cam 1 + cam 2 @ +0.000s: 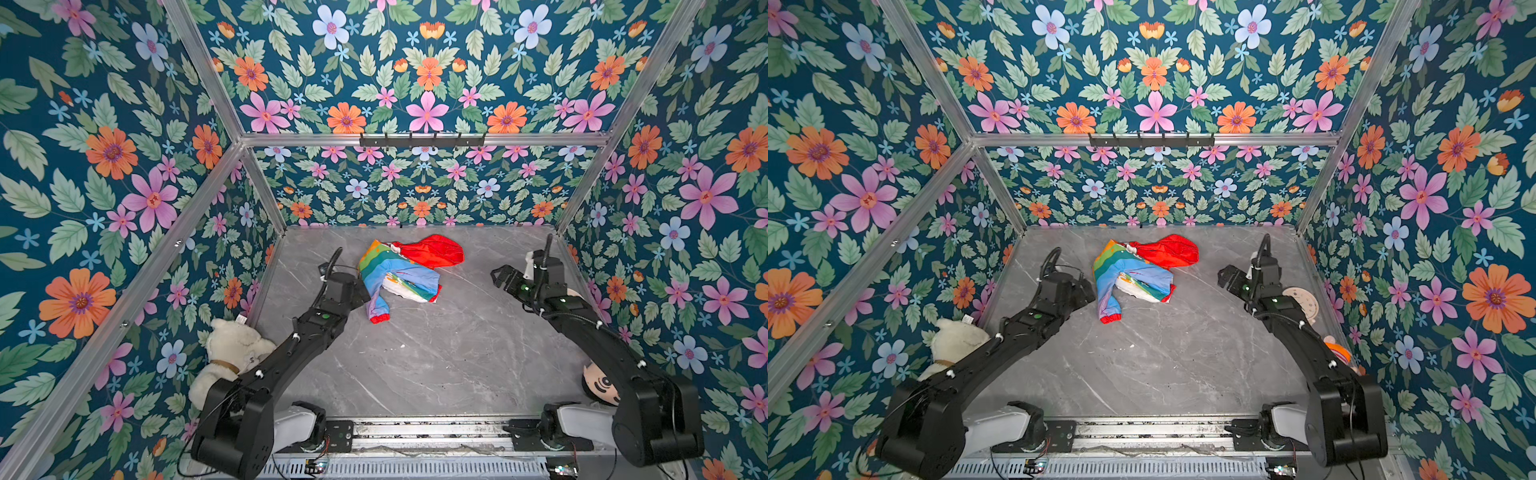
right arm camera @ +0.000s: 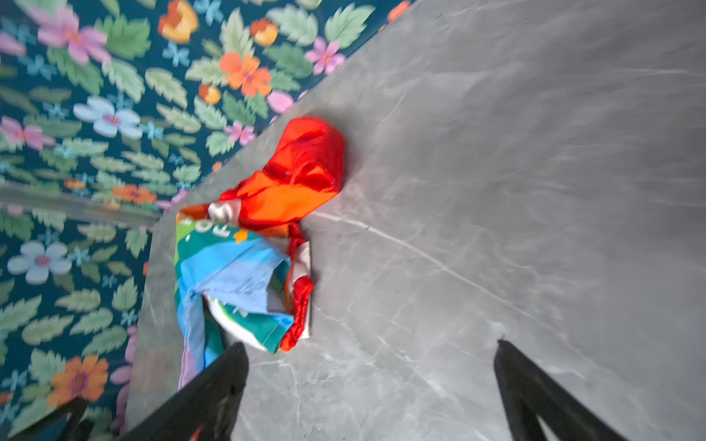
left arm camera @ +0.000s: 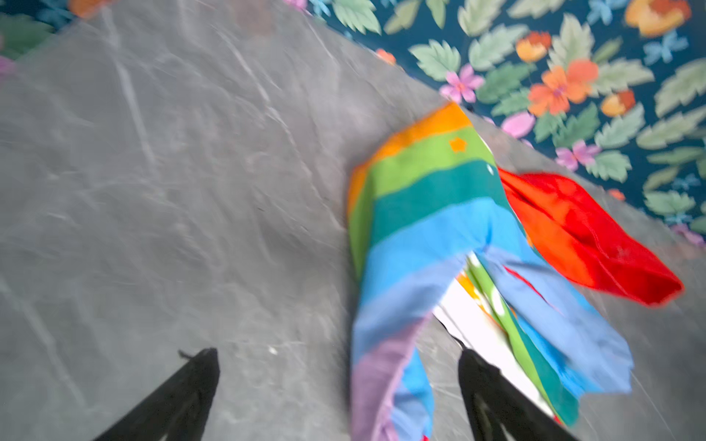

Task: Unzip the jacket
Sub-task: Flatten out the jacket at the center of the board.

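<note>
The jacket (image 1: 397,272) (image 1: 1131,274) lies crumpled at the back middle of the grey table. Its red hood (image 1: 436,251) points right and a rainbow sleeve with a red cuff (image 1: 379,319) trails toward the front. I cannot make out the zipper in the folds. My left gripper (image 1: 360,291) (image 1: 1087,287) hovers at the jacket's left edge. It is open, and in the left wrist view (image 3: 338,353) the sleeve (image 3: 386,366) passes between its fingers untouched. My right gripper (image 1: 498,276) (image 1: 1225,276) is open and empty, well right of the jacket (image 2: 244,267), above bare table (image 2: 370,343).
A white teddy bear (image 1: 232,353) leans in the front left corner beside my left arm. A doll head (image 1: 600,386) and a round beige disc (image 1: 1302,301) lie along the right wall. Floral walls enclose the table; a black hook rail (image 1: 422,141) hangs on the back wall.
</note>
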{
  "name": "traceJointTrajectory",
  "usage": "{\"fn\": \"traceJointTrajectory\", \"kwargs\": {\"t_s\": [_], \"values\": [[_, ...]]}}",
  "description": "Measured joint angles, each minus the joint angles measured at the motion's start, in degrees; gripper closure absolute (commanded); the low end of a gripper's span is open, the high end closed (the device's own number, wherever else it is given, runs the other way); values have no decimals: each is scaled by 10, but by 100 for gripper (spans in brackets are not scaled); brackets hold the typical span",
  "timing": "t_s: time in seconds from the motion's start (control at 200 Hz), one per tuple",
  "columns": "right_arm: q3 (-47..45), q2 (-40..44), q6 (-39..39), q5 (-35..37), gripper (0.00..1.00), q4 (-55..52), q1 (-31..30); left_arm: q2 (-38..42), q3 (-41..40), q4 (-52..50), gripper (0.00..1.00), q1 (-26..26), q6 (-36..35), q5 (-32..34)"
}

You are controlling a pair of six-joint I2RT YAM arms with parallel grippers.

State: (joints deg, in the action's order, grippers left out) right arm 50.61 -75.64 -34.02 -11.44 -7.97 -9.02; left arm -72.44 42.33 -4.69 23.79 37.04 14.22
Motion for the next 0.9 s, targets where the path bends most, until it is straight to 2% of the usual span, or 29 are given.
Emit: {"fn": "traceJointTrajectory", "kwargs": {"t_s": [0.14, 0.34, 0.67, 0.9], "values": [[67, -86, 17, -12, 3, -59, -58, -40, 17, 4, 0, 27, 0, 7], [166, -202, 29, -45, 8, -110, -124, -69, 16, 5, 4, 29, 5, 2], [274, -342, -26, -101, 13, -115, -139, -118, -7, 37, 15, 44, 16, -65], [339, -400, -50, -123, 25, -120, -144, -147, -9, 51, 40, 44, 21, -80]]}}
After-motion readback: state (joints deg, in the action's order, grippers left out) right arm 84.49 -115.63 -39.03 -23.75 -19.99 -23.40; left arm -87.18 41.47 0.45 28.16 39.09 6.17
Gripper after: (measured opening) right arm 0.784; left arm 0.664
